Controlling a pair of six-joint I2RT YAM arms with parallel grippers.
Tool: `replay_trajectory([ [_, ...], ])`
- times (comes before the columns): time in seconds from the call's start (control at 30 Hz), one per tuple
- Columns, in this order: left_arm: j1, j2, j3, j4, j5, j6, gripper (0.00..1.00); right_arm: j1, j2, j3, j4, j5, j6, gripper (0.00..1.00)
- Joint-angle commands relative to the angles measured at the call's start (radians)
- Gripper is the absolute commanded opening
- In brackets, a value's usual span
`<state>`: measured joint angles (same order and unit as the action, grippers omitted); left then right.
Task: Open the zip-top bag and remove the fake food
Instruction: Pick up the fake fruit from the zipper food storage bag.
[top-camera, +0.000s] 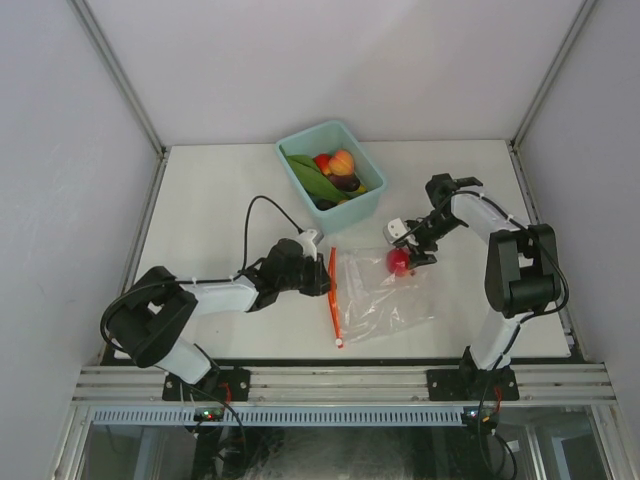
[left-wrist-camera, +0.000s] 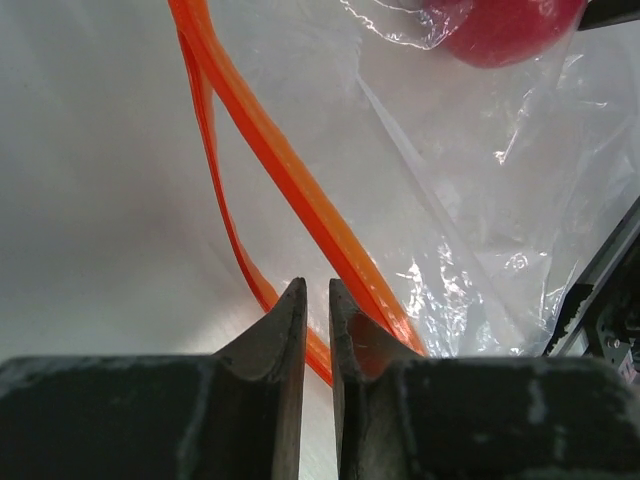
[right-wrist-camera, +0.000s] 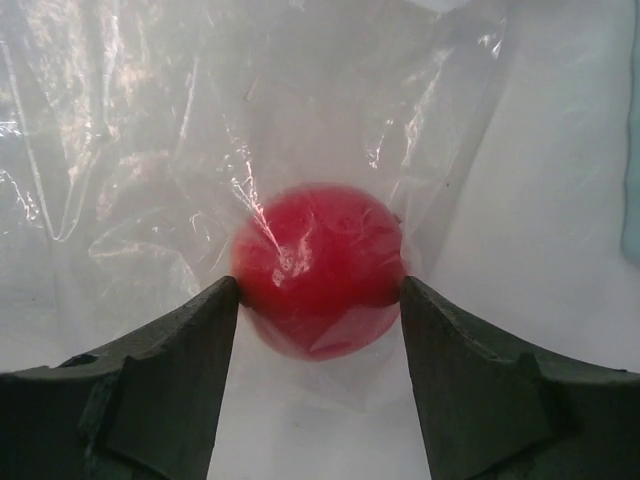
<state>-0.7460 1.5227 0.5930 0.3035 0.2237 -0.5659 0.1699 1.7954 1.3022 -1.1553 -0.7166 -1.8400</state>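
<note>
Left end effector (left-wrist-camera: 317, 330): pinched together in front of the red-orange zipper strip (left-wrist-camera: 290, 170) of the clear crinkly plastic bag (top-camera: 385, 295).
Right end effector (right-wrist-camera: 320, 300): clamped through the plastic on the round red fake apple (right-wrist-camera: 318, 268).

White table (top-camera: 210, 210), grey walls (top-camera: 300, 60), aluminium frame (top-camera: 340, 382)

The zip-top bag (top-camera: 385, 295) is clear with an orange-red zipper strip (top-camera: 333, 297); a red apple (top-camera: 399, 261) shows through it. Toward the white table's (top-camera: 200, 200) far edge, a teal bin (top-camera: 370, 195) holds green, red, peach-orange and dark purple pieces
</note>
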Motion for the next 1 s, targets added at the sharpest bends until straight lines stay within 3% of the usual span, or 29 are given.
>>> replay_trajectory([
  [0.0,-0.006,-0.014,0.018,0.096,0.023,0.031,0.18,-0.021,0.004,-0.020,0.038,0.076,-0.001,0.67],
  [0.2,-0.007,0.001,0.023,0.128,0.046,0.044,0.19,-0.053,-0.014,-0.022,0.001,0.072,-0.047,0.74],
  [0.4,-0.009,0.011,0.034,0.146,0.060,0.050,0.19,-0.045,0.003,-0.051,0.061,0.107,-0.007,0.69],
  [0.7,-0.036,0.029,0.026,0.205,0.075,0.075,0.21,0.003,0.008,-0.067,0.113,0.104,0.062,0.37],
  [0.9,-0.053,0.043,0.013,0.257,0.067,0.098,0.25,0.067,-0.006,-0.067,0.112,0.036,0.126,0.05],
  [0.97,-0.058,0.041,-0.001,0.284,0.059,0.111,0.26,0.092,-0.011,-0.067,0.106,0.010,0.146,0.00],
])
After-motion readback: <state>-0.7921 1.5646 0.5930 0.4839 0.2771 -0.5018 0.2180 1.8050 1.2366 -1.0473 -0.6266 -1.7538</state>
